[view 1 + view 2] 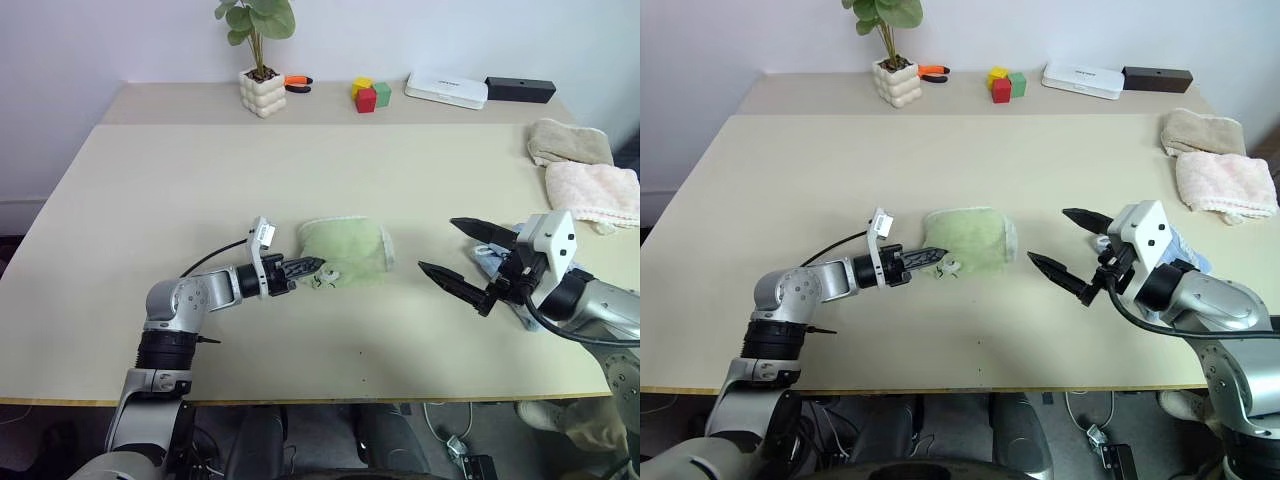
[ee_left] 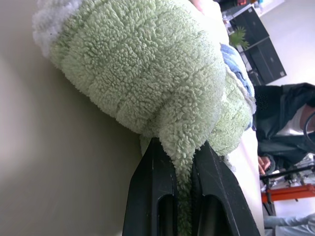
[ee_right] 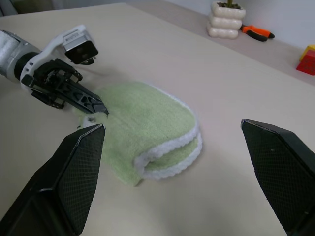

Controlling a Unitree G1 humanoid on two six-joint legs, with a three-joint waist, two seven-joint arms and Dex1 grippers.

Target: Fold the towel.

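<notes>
A beige table [image 1: 150, 200] carries the light green towel [image 1: 348, 250] near its middle, doubled over with its white-trimmed edges stacked. At the towel's nine o'clock the left gripper [image 1: 306, 267] has its fingers pinched together on the towel's near edge, while at three o'clock the right gripper [image 1: 462, 252] hangs well apart from the cloth, its fingers spread wide and holding nothing.
</notes>
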